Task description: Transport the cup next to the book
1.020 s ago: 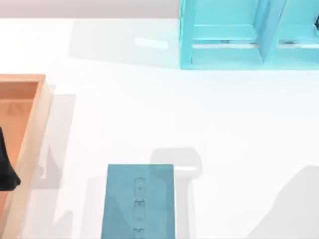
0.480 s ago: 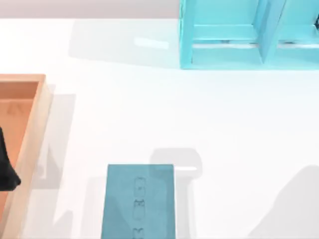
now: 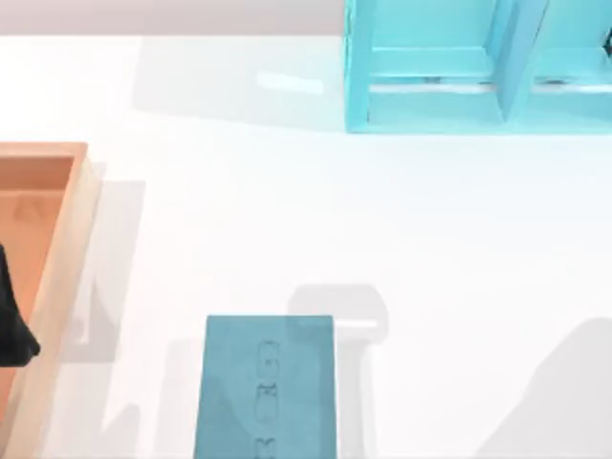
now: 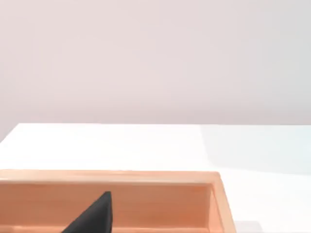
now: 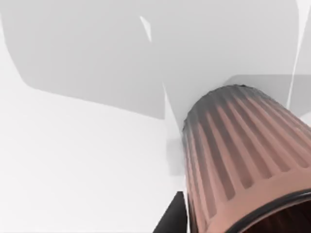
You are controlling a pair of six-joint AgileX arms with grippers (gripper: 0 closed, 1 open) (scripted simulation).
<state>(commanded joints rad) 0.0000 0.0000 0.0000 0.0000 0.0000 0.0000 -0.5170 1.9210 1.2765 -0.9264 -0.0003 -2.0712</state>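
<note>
The cup (image 5: 243, 160), reddish-brown with ribbed walls, looms very close in the right wrist view, tilted over the white table. A dark piece of my right gripper (image 5: 171, 219) sits right against the cup's wall near its rim. The book (image 3: 268, 387), flat and teal-blue with faint dark letters on its cover, lies at the table's front middle in the top view and runs off the lower edge.
An orange-brown wooden tray (image 3: 59, 287) stands at the left edge, its rim (image 4: 116, 177) near the left wrist camera, with a black object (image 3: 11, 320) inside. A bright cyan open shelf unit (image 3: 459, 67) stands at the back right. White table stretches between them.
</note>
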